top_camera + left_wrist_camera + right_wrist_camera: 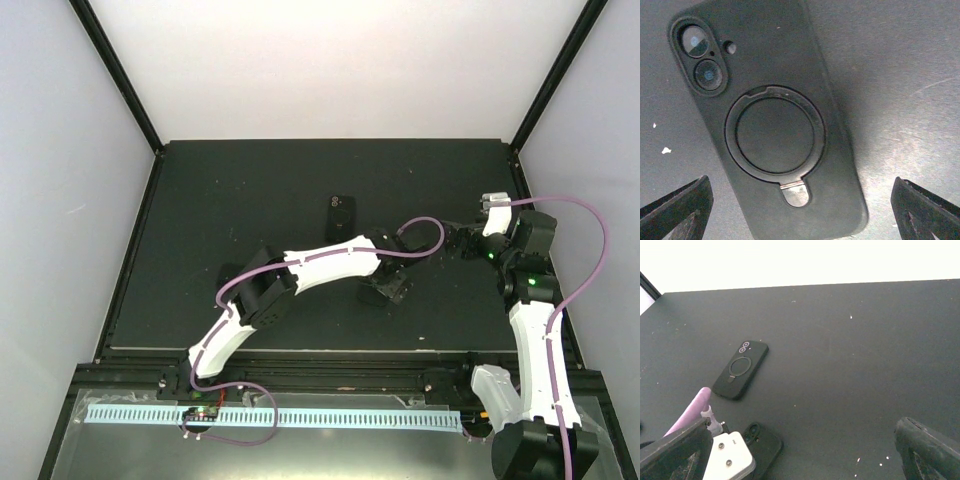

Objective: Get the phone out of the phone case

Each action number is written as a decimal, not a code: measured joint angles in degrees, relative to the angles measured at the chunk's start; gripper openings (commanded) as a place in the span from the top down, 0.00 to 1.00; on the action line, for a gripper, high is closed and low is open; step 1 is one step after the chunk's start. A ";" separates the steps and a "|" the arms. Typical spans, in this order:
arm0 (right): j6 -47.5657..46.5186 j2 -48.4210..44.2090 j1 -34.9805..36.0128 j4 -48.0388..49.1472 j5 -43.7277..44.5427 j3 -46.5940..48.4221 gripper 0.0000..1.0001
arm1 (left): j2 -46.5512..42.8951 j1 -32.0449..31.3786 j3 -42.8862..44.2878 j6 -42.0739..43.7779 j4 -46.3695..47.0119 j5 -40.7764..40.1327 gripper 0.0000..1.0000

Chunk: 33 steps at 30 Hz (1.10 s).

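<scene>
The left gripper [801, 179] hangs right over the cased phone [775, 120], its fingers [677, 210] spread wide. One finger stands off each long side of the case and neither touches it. The phone lies flat on the bench [250, 180], back up, tilted slightly across the gap between the fingers. Its lower end is nearest the gripper and its twin lenses [700, 55] point away from it. A round ring stand [775, 135] sits folded flat in the middle of the case.

The right gripper [801, 440] is also fully spread and holds nothing. From it, the cased phone lies low and to one side, just beyond a finger.

The left wrist view is the only one that shows the case's ring, lenses and rim in detail. From above, the left gripper covers that phone, so it reads only as a dark mass under the wrist. The top view does show the two arms reaching toward each other, with the right gripper near the left.

The right wrist view shows only a corner of the cased phone beside the left arm's white housing and purple cable [690, 412]. It also shows a second phone [740, 370] farther out from both grippers, back up and well apart from the first. The top view shows that phone too.
</scene>
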 measured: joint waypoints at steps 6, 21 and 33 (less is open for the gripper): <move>-0.02 0.02 0.00 0.00 -0.02 0.00 0.00 | 2.05 1.79 1.20 -0.07 -1.29 0.07 0.01; -0.04 0.72 0.00 0.00 -0.02 0.00 0.00 | 2.86 3.52 1.70 0.07 -1.73 4.83 0.01; -0.04 0.74 0.00 0.00 0.00 0.00 0.00 | 4.66 3.80 2.21 0.11 -1.25 7.43 0.01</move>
